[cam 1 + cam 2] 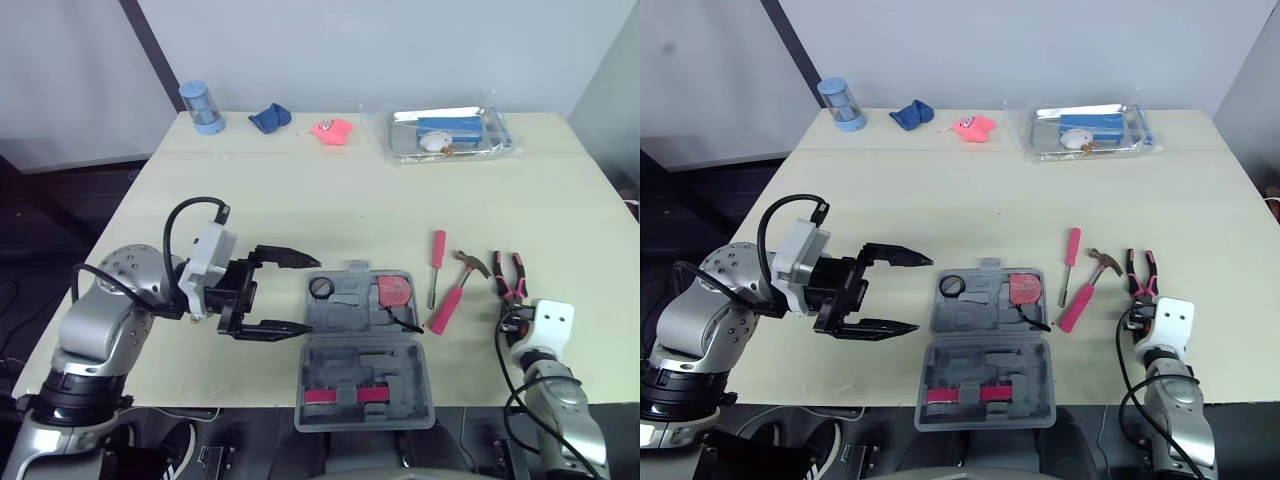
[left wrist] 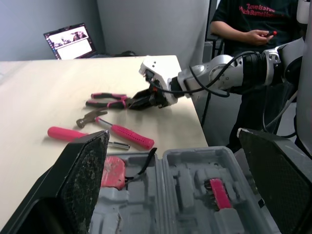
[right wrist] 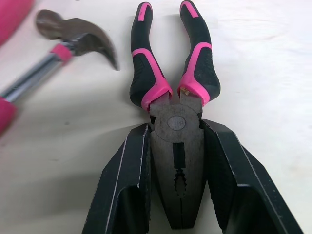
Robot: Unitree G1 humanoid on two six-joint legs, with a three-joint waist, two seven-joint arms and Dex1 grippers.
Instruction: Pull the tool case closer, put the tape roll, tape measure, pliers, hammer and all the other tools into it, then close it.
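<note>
A: Which step are we on?

B: Packing. Case [image 1: 365,365] lies open at the near edge of the counter [image 1: 300,190], w/ tape roll [image 1: 321,288] and tape measure [image 1: 393,291] in its far half. Pliers [image 1: 510,275], hammer [image 1: 455,290] and screwdriver [image 1: 437,262] are out on the counter, right of the case.

A: So pliers next?

B: Looks so. R gripper [image 3: 175,129] is on them. Its fingers [image 3: 122,190] pinch the pliers' head from both sides, handles pointing away. Pliers are just being lifted.

A: And the other arm?

B: L gripper [image 1: 314,295] hovers just left of the case, fingers [image 1: 285,257] spread wide, holding nothing.

A: What does the next move need?

B: My guess: keep lifting straight up so the handles clear the hammer head, which lies just beside them. Then carry left to the case and set them in a free recess. Grip's on the head only, so the handles may droop or swing; go slow. L could steady the case, since it sits near the edge.

A: After that?

B: Hammer, screwdriver, then shut the lid.
</note>
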